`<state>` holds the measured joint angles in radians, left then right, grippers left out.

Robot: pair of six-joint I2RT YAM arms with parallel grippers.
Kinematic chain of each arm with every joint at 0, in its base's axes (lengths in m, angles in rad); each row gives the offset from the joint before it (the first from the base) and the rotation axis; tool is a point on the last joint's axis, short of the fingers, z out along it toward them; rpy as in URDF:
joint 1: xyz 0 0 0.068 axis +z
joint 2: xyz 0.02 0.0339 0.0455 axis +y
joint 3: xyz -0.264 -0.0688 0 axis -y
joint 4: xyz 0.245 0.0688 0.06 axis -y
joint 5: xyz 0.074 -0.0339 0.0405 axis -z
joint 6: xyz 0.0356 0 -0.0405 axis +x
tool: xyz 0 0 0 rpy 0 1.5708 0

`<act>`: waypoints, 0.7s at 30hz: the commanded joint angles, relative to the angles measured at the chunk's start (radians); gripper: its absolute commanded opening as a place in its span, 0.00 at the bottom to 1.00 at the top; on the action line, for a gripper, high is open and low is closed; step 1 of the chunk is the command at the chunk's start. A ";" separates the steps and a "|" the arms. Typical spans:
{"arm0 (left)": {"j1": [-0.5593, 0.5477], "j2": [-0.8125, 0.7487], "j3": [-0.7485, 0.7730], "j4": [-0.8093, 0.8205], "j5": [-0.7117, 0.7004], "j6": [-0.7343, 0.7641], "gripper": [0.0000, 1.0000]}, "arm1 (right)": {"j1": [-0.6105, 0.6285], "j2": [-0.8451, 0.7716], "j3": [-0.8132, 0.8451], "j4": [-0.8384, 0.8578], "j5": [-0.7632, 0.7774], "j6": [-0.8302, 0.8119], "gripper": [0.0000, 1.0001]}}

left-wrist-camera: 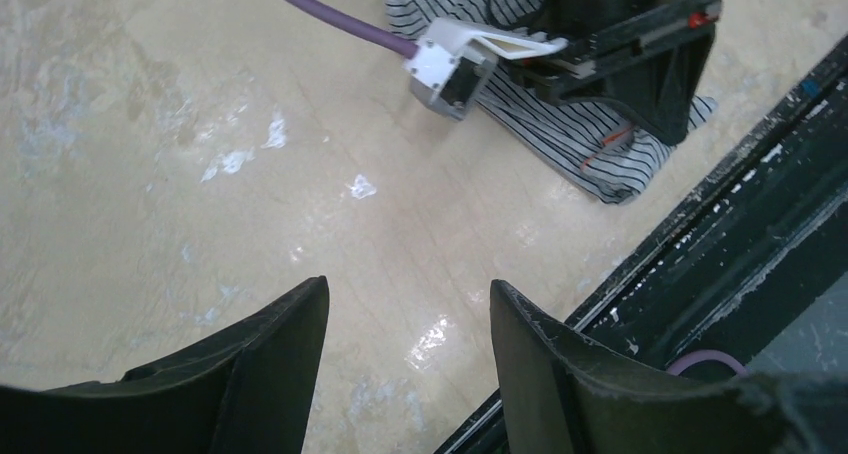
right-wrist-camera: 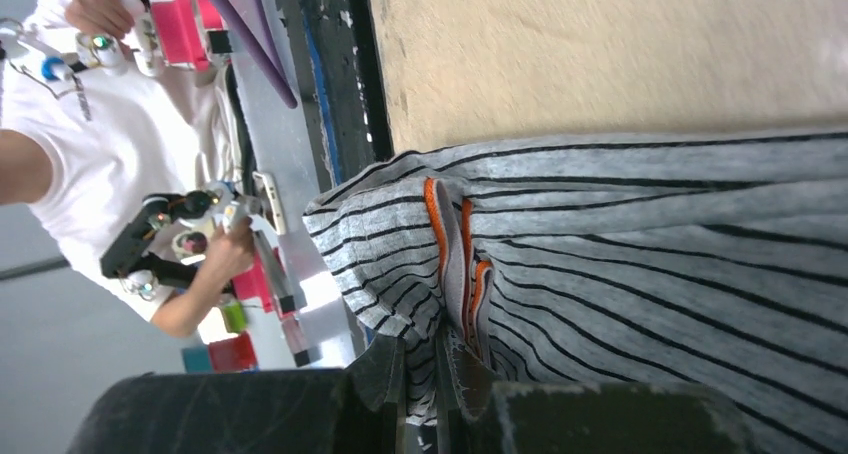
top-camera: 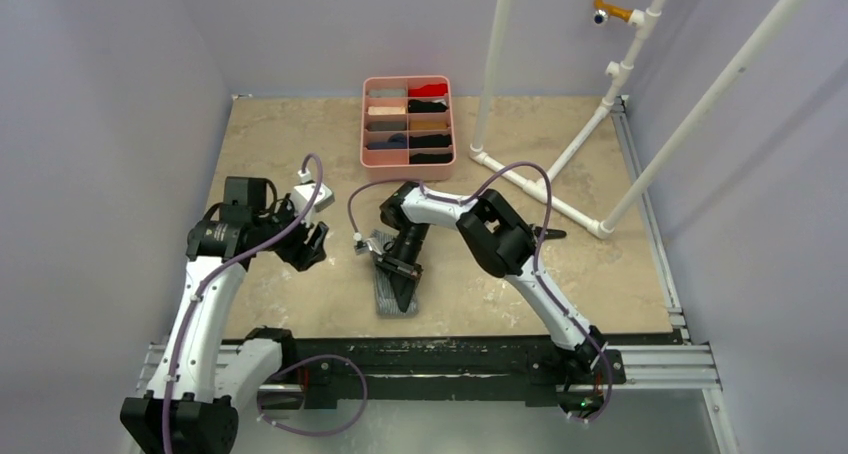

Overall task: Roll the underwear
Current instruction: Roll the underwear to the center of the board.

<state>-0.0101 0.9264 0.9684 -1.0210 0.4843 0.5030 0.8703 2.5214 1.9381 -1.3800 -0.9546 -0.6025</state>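
Top external: beige tabletop (top-camera: 600,264), lilac walls (top-camera: 100,124); R pincer (right-wrist-camera: 437,374) pinching underwear (right-wrist-camera: 650,254) (L pincer (left-wrist-camera: 408,286) spread).

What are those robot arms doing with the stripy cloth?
The right gripper is pinching the near end of the grey striped underwear, by its orange edge, as it lies on the table. The left gripper hangs open beside it, holding nothing. The cloth does not look rolled yet. A pink tray at the back holds folded clothes.
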 commanded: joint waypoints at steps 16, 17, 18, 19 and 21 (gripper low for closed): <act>-0.466 0.180 0.033 0.148 -0.026 -0.057 0.61 | -0.169 -0.088 -0.260 0.348 0.382 0.032 0.00; -0.500 0.202 0.031 0.182 -0.030 -0.066 0.61 | -0.172 -0.092 -0.264 0.340 0.388 0.019 0.00; -0.544 0.227 0.029 0.221 -0.033 -0.075 0.61 | -0.174 -0.094 -0.268 0.334 0.393 0.008 0.00; -0.574 0.251 0.024 0.261 -0.038 -0.084 0.62 | -0.175 -0.096 -0.275 0.331 0.400 0.002 0.00; -0.644 0.309 0.025 0.343 -0.045 -0.100 0.68 | -0.178 -0.100 -0.288 0.333 0.418 -0.002 0.00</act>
<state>-0.5495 1.1625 0.9779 -0.8772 0.4587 0.4515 0.7071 2.3814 1.6955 -1.2812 -0.8883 -0.5018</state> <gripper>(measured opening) 0.643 0.057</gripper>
